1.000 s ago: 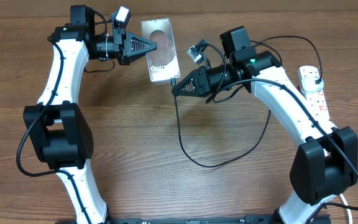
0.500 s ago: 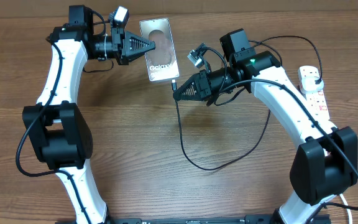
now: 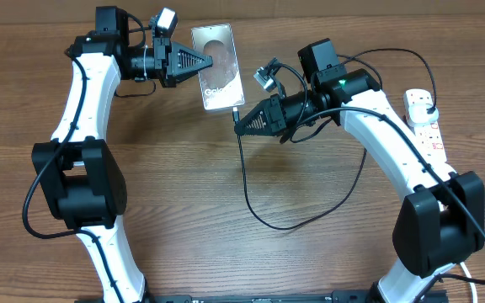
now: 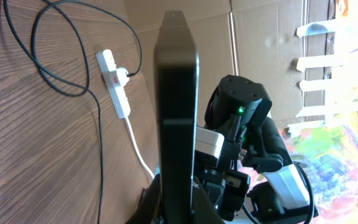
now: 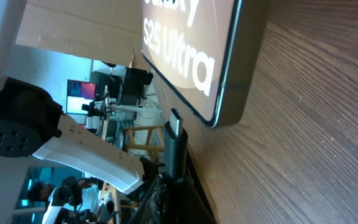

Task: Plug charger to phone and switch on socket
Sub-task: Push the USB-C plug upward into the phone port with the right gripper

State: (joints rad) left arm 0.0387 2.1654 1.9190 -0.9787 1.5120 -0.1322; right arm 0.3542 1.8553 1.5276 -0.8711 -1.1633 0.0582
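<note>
Holding the charger (image 5: 173, 152) just behind its connector tip (image 5: 176, 119), my right gripper (image 3: 239, 123) is pinched nearly closed on that black stem, low in the centre of the right wrist frame.

Is the tip in the phone?

Not yet. It sits just beside the bottom edge of the phone (image 5: 191, 56), left of its rounded corner in that frame, with a sliver of background between them. I cannot see the port from there.

Who has the phone?

My left gripper (image 3: 202, 61), clamped on its long edge in the upper middle of the overhead frame, printed face up. From the left wrist it shows edge-on, a dark slab up the centre of the frame.

So what is done?

By my reckoning only the set-up: charger in one grip, phone in the other, the two brought close. Insertion is left, and I judge the tip must line up with the port first.

And the far end?

Its cable (image 3: 244, 181) loops down the middle of the overhead frame and back up to the socket (image 3: 423, 126) at the right edge, where a black plug (image 3: 429, 108) appears seated. The switch is too small to tell on from off, and neither gripper is near it, so I count that step as left
</note>
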